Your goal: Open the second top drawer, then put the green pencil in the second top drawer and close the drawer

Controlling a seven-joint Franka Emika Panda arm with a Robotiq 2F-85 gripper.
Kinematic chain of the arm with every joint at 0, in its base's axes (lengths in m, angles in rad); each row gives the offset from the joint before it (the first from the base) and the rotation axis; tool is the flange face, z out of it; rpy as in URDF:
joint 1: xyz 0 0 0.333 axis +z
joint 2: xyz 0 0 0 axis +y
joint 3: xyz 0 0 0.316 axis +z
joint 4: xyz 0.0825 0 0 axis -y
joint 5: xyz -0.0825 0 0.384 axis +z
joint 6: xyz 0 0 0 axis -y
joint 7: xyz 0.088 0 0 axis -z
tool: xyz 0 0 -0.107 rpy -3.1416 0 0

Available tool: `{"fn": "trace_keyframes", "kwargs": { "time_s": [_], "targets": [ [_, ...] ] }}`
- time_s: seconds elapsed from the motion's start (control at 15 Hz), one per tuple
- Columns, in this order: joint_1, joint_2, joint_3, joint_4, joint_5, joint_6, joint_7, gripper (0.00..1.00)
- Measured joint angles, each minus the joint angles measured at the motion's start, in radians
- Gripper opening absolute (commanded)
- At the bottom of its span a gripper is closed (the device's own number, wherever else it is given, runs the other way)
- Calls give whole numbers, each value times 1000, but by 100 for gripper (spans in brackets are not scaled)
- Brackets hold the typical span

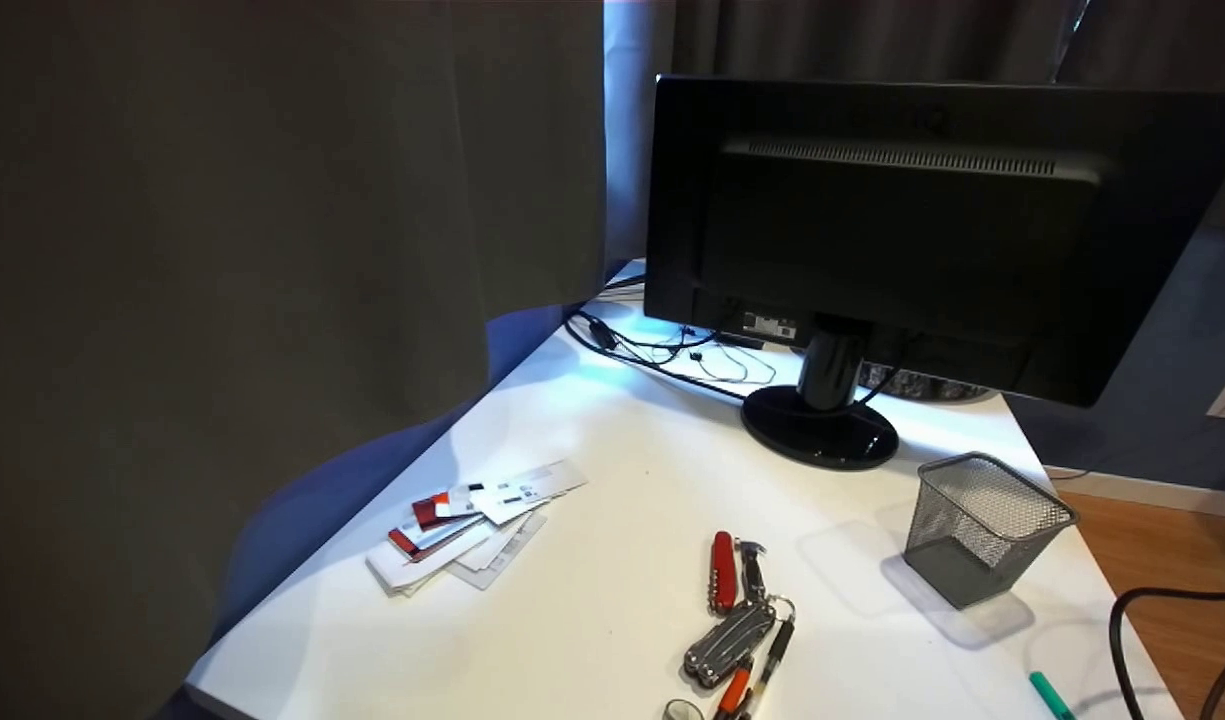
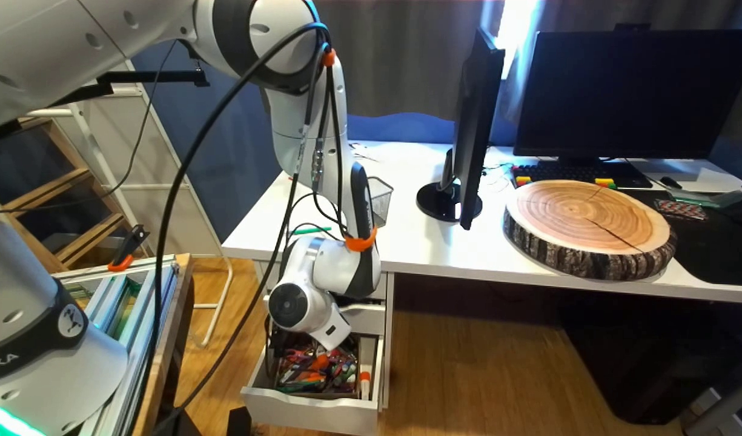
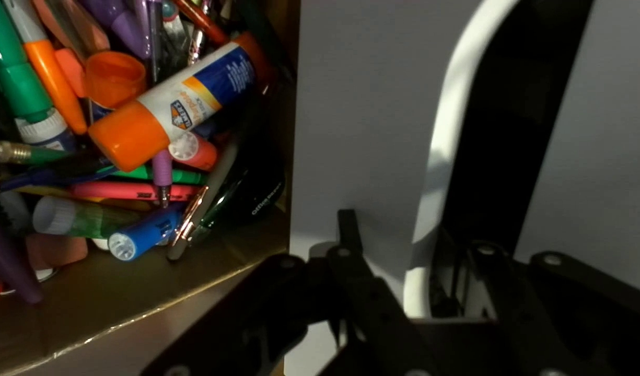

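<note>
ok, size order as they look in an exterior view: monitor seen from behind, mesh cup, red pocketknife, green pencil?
1. Monitor
2. Mesh cup
Red pocketknife and green pencil: smallest, order unsure; bottom frame edge crops the pencil.

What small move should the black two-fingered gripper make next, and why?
The black gripper should probably pull on the white drawer front with the curved rim. In the wrist view its fingers stand apart, seemingly one on each side of that rim. The thin green pencil lies on the white desk, so opening this drawer likely comes first.
</note>
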Motion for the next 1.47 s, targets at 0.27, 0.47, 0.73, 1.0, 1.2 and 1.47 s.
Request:
{"fn": "trace_keyframes", "kwargs": {
  "time_s": [0.27,0.47,0.73,1.0,1.2,1.47],
  "targets": [
    [29,-12,-17,-4,-1,36,18,13],
    [42,-20,-35,-22,-5,41,18,12],
    [43,-35,-62,-67,-17,44,18,11],
    [43,-48,-97,-118,-30,44,17,11],
    [43,-53,-117,-145,-37,45,17,11],
    [43,-55,-134,-166,-49,45,17,11]
  ]
}}
